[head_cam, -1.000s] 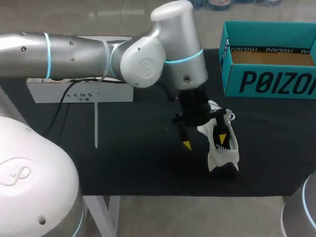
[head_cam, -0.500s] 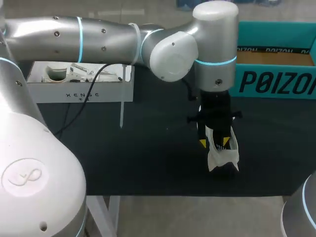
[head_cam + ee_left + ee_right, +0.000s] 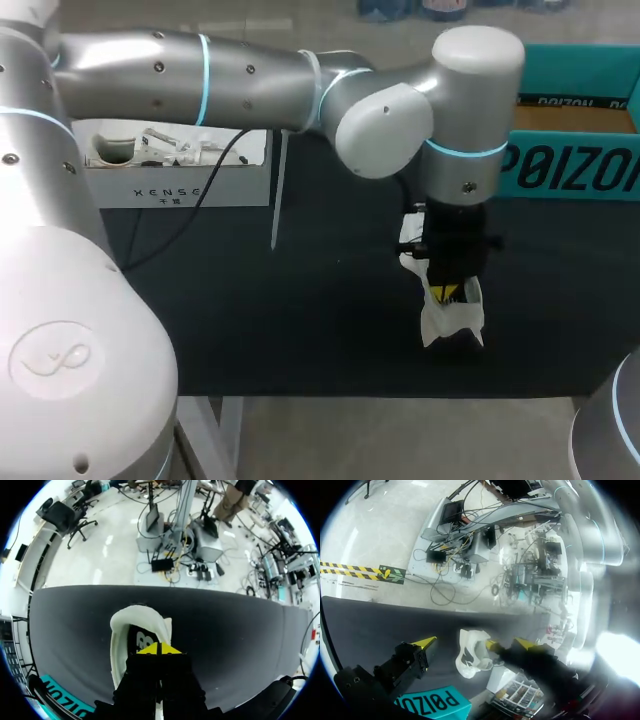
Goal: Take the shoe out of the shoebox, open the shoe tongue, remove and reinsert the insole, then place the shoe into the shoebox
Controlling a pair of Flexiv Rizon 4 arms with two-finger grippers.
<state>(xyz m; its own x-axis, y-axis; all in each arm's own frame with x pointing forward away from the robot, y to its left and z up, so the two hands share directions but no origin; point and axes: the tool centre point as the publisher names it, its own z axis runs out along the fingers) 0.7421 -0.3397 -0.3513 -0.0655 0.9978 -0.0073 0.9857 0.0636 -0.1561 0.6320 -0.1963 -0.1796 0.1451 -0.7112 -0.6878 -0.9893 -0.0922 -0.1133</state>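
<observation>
Black bench (image 3: 250, 320) holds the shoe (image 3: 452, 322) near its front edge, outside the shoebox (image 3: 570, 172). The left gripper (image 3: 159, 649) is in the shoe's opening, fingers pressed together, and the right gripper (image 3: 462, 643) has its fingers spread. Judged step: tongue or insole work, so the next move calls for a controlled upward pull.

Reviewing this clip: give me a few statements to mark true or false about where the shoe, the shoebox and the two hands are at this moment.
1. The shoe rests on the black table, outside the shoebox. True.
2. The left hand has its yellow tips spread wide. False: the tips are together, at the shoe's opening.
3. The right hand is open and holds nothing. True.
4. The arm over the shoe comes in from the right. False: it is the left arm.
5. The shoebox has a lid on it. False: it is open at the top.
</observation>
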